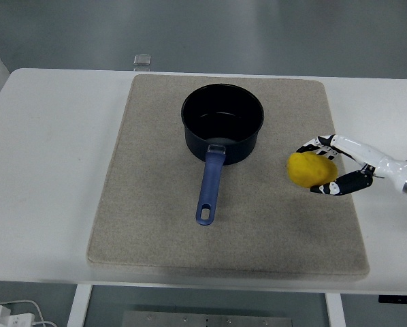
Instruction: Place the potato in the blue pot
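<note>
Right hand [339, 167] in from right edge, fingers [326, 189] wrapped round potato [312, 169], which I hold over mat [149, 204]. Pot [222, 121] lies up-left of potato, handle toward me. I judge carry goes up-right. Left arm unseen.

White table [47, 170] fills most of the view, rounded corners at the far left & far right. Beige mat [156, 231] lies flat on it, approx. centred, near edge close to the table's near edge, far edge just short of the far edge. Small clear square thing [142, 60] sits at the table's far edge, just beyond the mat's far-left corner; can't tell what it is. Grey floor [258, 34] behind the table. Bottom left, under the table edge: white cables & a plug block [6, 315]. White table legs [81, 306] show below, w/ a grey panel [210, 318] between them.
</note>
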Robot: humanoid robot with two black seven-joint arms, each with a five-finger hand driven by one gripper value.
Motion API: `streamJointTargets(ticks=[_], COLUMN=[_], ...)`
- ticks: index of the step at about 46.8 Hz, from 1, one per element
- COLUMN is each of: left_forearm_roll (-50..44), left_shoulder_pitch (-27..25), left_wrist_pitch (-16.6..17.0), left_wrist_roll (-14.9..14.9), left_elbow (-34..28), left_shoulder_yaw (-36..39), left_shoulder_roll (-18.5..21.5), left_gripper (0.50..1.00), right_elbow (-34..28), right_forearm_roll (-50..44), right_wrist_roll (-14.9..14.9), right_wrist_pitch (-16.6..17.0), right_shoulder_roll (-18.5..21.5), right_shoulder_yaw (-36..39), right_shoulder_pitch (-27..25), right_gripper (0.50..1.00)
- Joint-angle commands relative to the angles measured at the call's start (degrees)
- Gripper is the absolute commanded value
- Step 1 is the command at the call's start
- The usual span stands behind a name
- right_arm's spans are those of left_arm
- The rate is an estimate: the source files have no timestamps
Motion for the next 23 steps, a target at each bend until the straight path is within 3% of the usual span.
streamJointTargets(ticks=[1, 17, 23], left_forearm_roll=[0.0, 0.0, 0.0], left_shoulder_pitch=[0.0, 0.0, 0.0], left_wrist_pitch=[0.0, 0.0, 0.0], left_wrist_roll=[0.0, 0.0, 0.0], left_elbow=[0.0, 0.0, 0.0], left_shoulder_yaw=[0.0, 0.0, 0.0], left_shoulder_roll=[0.0, 0.0, 0.0], left_gripper=[1.000, 1.000, 1.000], right_elbow=[-0.5, -6.9, -6.9], right_forearm_roll=[0.2, 1.5, 1.5], right_wrist_roll=[0.2, 0.2, 0.0], right_wrist_pitch=[1.7, 10.2, 10.6], right_shoulder_roll=[-1.3, -2.8, -2.6], right_shoulder_yaw=[0.1, 4.7, 5.3], right_shoulder_pitch=[3.1, 9.9, 10.0], right_gripper=[0.500, 0.500, 0.500])
